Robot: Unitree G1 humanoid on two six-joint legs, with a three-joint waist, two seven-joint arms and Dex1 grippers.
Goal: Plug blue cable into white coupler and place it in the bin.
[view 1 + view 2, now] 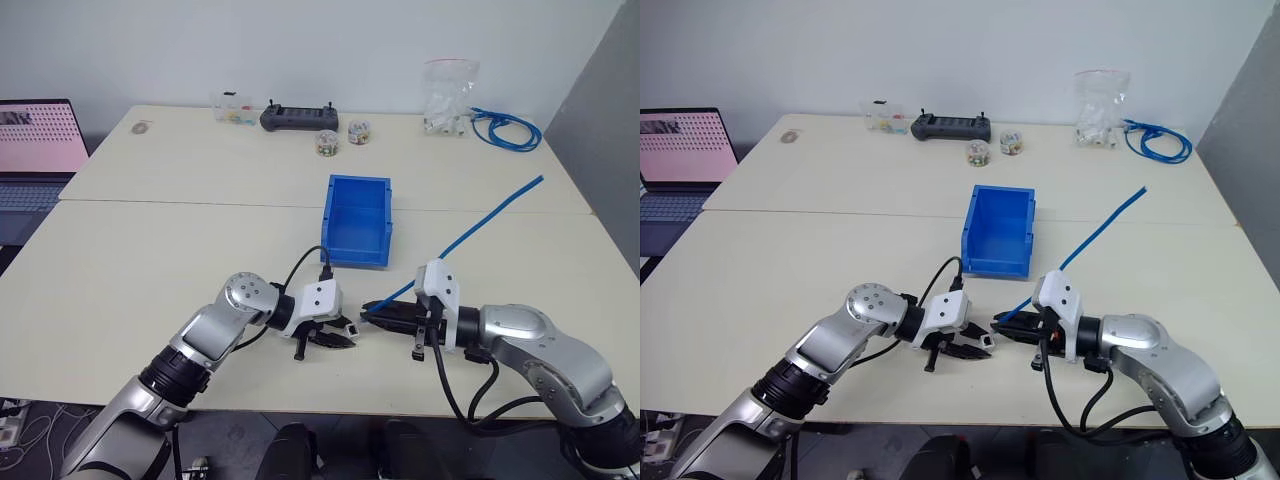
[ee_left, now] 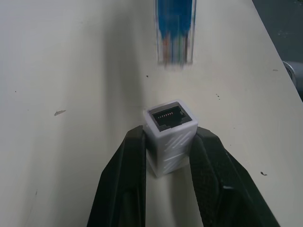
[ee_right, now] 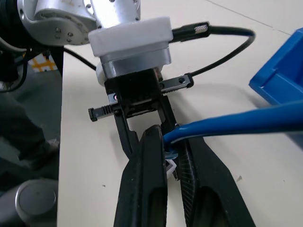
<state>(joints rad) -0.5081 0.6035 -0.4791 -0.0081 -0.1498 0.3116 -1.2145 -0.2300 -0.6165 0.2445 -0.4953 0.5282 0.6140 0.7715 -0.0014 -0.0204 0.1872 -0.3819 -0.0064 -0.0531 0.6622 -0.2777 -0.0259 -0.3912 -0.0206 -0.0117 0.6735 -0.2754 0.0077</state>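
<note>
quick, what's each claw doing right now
Left claw: closed on the white coupler, socket facing outward.
Right claw: closed on the blue cable near its plug end.

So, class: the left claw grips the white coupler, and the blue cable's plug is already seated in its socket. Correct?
Not quite. The left claw does grip the white coupler, but its socket is empty; the left wrist view shows the blue cable plug apart from it, not yet inserted.
</note>
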